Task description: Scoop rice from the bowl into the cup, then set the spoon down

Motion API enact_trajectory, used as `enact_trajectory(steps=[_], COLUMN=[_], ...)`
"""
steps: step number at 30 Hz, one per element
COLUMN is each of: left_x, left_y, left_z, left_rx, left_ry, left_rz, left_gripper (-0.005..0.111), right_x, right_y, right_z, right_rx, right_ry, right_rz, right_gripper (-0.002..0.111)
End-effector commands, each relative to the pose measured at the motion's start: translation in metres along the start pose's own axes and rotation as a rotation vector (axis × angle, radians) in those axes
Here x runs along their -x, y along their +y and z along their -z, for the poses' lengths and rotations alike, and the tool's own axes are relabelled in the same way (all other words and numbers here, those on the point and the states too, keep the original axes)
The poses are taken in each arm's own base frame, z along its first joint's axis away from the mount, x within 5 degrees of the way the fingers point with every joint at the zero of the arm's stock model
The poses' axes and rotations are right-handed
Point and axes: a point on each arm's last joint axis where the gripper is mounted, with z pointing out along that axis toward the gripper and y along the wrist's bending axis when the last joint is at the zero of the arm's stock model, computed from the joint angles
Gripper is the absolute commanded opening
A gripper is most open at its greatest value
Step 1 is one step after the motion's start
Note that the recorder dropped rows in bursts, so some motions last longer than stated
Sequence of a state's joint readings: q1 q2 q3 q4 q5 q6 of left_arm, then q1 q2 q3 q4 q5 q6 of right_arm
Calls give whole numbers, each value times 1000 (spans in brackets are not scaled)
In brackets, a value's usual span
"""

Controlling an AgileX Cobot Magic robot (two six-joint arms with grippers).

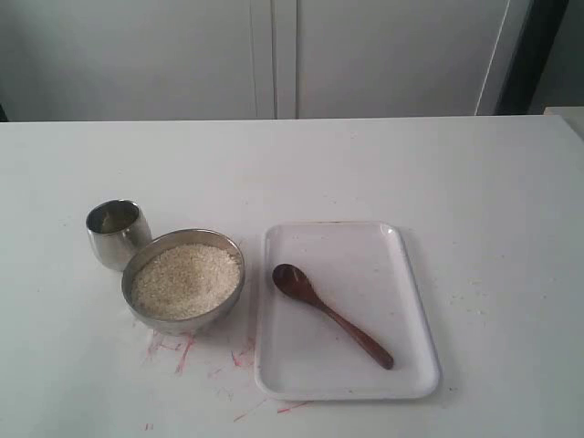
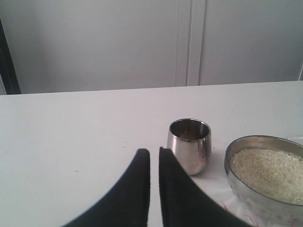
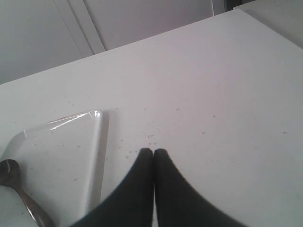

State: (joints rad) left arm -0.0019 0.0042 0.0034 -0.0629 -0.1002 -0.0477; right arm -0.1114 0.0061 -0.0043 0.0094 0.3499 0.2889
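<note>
Steel is what you see first: the bowl (image 1: 182, 325) stands on the white desk (image 1: 411, 164) toward 8 o'clock in the exterior view, filled almost to its rim with rice (image 1: 185, 279). The cup (image 1: 117, 239) stands upright at the bowl's 10 o'clock, just beside it; whether the two touch you cannot tell, nor whether any grains lie in the cup.

At the bowl's 3 o'clock, close by but apart, lies a white tray (image 1: 365, 255). The spoon (image 1: 328, 315) rests flat in it, scoop toward 10 o'clock and facing up, handle running out toward 4 o'clock. No rice shows in the scoop. Faint red marks (image 1: 182, 351) streak the desk at the bowl's 6 o'clock.

Your left fingers (image 2: 137, 189) are drawn in to a thin slit and hold nothing; they hang over bare desk with the cup near their tips and the bowl beside it. Your right fingers (image 3: 139, 189) are pressed together, tip against tip, also empty, above bare desk just beside a corner of the tray, well apart from the spoon's scoop.
</note>
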Motion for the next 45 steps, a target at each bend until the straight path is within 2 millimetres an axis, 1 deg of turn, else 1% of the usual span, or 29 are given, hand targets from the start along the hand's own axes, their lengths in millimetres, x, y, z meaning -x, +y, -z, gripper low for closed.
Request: enact_trajectory(steps=[1, 7, 45], left_x=[2, 2, 2], left_y=[0, 0, 0], left_z=[0, 0, 0], left_rx=[-2, -2, -2], left_ry=[-12, -12, -12], left_rz=[6, 6, 6], left_gripper=[14, 14, 14], right_x=[-1, -1, -1], right_y=[-1, -1, -1], right_z=[0, 0, 0], right_rx=[-10, -10, -10], right_ry=[-5, -6, -6], right_rz=[3, -21, -14], right_gripper=[0, 0, 0])
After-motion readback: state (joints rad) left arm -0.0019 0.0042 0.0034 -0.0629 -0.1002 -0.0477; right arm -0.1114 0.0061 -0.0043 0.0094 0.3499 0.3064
